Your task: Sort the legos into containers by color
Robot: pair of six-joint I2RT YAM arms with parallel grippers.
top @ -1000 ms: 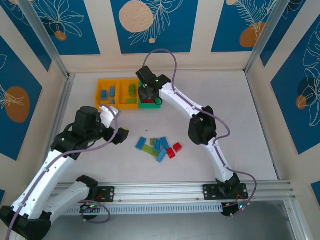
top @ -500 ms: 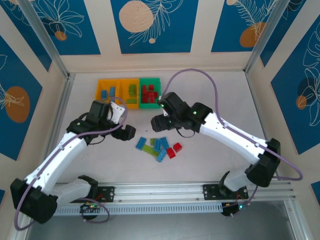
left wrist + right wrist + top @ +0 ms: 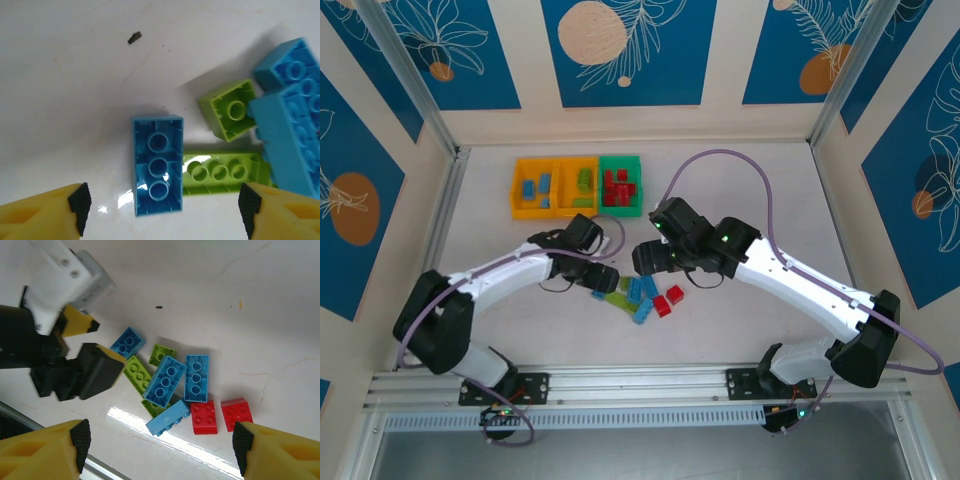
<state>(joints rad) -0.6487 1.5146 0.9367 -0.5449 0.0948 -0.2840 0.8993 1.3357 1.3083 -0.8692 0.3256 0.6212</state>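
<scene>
A small cluster of loose legos (image 3: 638, 293) is lying on the white table (image 3: 770, 190) just below the middle of the overhead frame. It is made up of four blue and three lime green pieces plus two red bricks (image 3: 204, 416), most of them touching one another. The containers (image 3: 578, 186) are sitting well apart from the cluster, toward the upper left. The left orange-yellow bin is holding blue pieces, the middle orange-yellow bin lime ones, and the green bin (image 3: 620, 185) red ones.

The left gripper (image 3: 604, 281) is sitting low at the cluster's left edge with its jaws spread wide. In its wrist view an upside-down blue brick (image 3: 157, 171) is lying between the two black pads (image 3: 79, 201), with bare table showing on both sides of it. A long lime brick (image 3: 222, 172) is touching that brick's right side. A small lime brick (image 3: 231, 108) is lying just above the long one, and more blue bricks (image 3: 292, 145) are crowding the frame's right edge.

The right gripper (image 3: 643, 258) is hanging over the cluster's upper edge, its jaws also wide apart and gripping nothing. Its wrist camera is looking down on the whole cluster and on the left gripper's fingers beside it. The two grippers are sitting close together.

Open table is stretching to the right of the cluster and below it. A dark speck (image 3: 134, 37) is lying on the bare surface above.
</scene>
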